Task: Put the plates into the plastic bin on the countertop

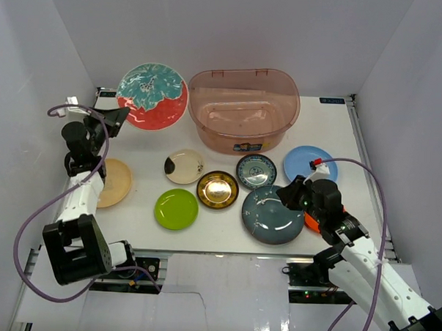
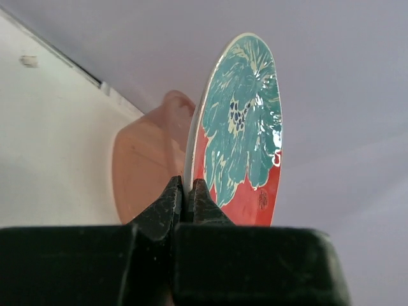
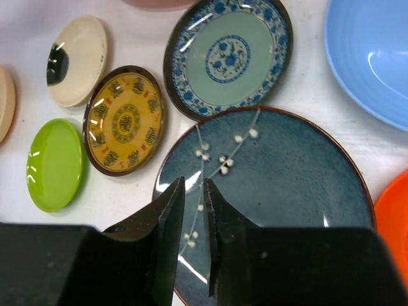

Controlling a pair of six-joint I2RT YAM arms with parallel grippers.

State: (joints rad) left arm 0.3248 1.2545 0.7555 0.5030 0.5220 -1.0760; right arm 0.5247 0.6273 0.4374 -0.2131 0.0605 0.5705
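Note:
My left gripper (image 1: pixel 120 117) is shut on the rim of the red-teal patterned plate (image 1: pixel 152 96) and holds it tilted on edge in the air, just left of the pinkish plastic bin (image 1: pixel 243 108). The left wrist view shows the rim of the plate (image 2: pixel 245 127) pinched between the jaws, with the bin (image 2: pixel 146 166) behind. My right gripper (image 1: pixel 286 194) hovers over the grey-blue plate (image 3: pixel 287 178), jaws nearly together with nothing between them. On the countertop (image 1: pixel 144 151) lie tan (image 1: pixel 112 183), cream (image 1: pixel 183 166), lime green (image 1: pixel 176 208), gold (image 1: pixel 218 189), dark teal (image 1: pixel 256 171) and light blue (image 1: pixel 310 163) plates.
An orange plate (image 3: pixel 395 217) lies right of the grey-blue one, mostly hidden under the right arm in the top view. White walls close in the table on the left, back and right. The bin's inside shows nothing in it.

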